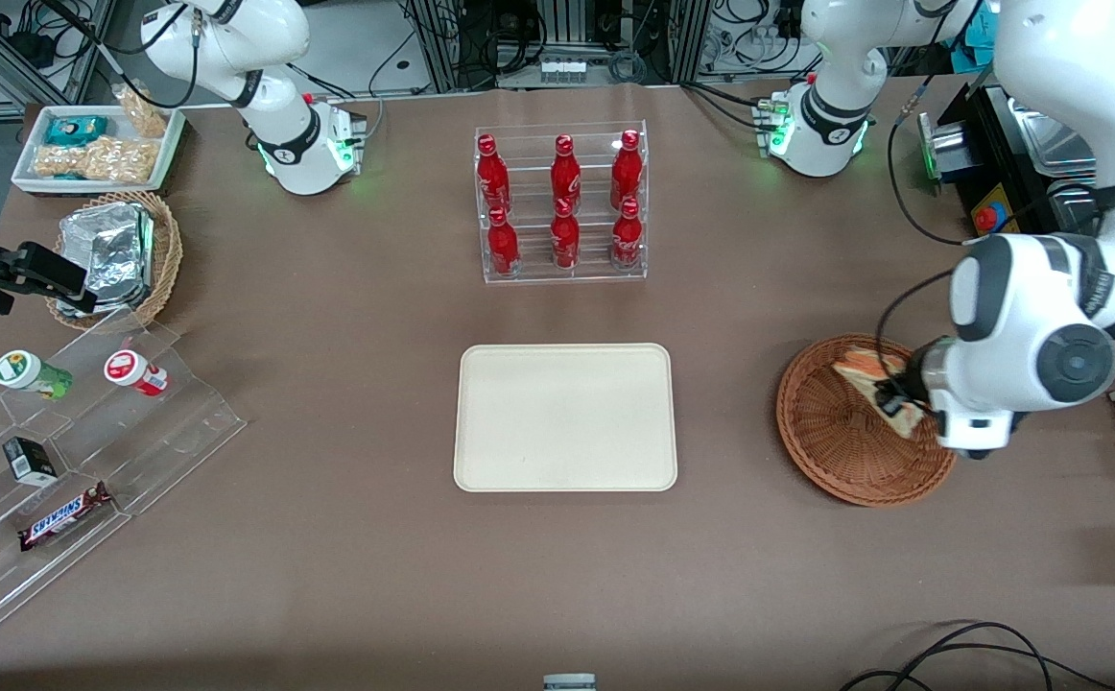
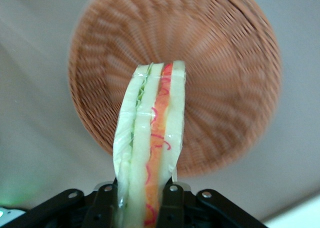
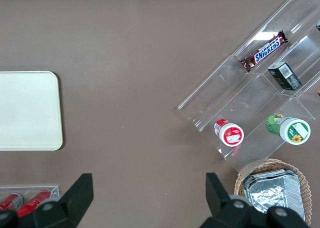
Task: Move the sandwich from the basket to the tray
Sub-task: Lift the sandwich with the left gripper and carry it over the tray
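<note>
The gripper [image 2: 141, 204] is clamped on the sandwich [image 2: 150, 138], holding it lifted above the basket [image 2: 225, 87]. The tray [image 1: 565, 417] lies sideways toward the parked arm's end of the bench, so the carry runs that way

Premises: a robotics laboratory arranged as a mock snack counter; white robot arm bases [image 1: 313, 154] bolted to a brown-covered surface [image 1: 327, 537]; cable bundles and aluminium framing along the edge farthest from the front camera; acrylic display racks holding red bottles [image 1: 563, 206] and a Snickers bar [image 1: 63, 515].

The gripper [image 2: 145, 200] hangs above the basket [image 2: 225, 77], fingers clamped on the sandwich [image 2: 150, 138].
</note>
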You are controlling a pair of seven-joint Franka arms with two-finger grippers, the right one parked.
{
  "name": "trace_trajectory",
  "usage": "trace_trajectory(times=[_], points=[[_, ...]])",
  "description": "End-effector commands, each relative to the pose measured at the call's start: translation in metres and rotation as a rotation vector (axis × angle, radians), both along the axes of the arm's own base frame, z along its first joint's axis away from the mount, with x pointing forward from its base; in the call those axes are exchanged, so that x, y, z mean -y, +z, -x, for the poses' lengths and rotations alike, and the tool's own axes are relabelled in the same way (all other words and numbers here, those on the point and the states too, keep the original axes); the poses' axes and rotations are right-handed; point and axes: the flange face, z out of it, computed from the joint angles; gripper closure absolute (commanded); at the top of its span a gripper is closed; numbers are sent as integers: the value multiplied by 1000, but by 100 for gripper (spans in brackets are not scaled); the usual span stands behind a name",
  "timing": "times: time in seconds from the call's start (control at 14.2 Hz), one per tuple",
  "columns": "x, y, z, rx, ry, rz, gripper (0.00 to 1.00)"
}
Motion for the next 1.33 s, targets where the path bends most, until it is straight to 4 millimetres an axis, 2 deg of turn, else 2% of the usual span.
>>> trace_trajectory(times=[0.0, 0.07, 0.14, 0.35, 0.42, 0.56, 0.7, 0.98, 1.26], points=[[73, 4, 12, -13, -129, 40, 99], [103, 13, 15, 6, -172, 59, 100], [121, 12, 16, 13, -202, 77, 100], [215, -3, 16, 72, -387, 158, 100], [246, -1, 16, 97, -468, 178, 98], [288, -8, 3, 122, -457, 218, 99], [346, -21, 15, 166, -502, 242, 100], [410, -58, 36, 262, -553, 203, 100], [436, -86, 53, 276, -596, 159, 100]])
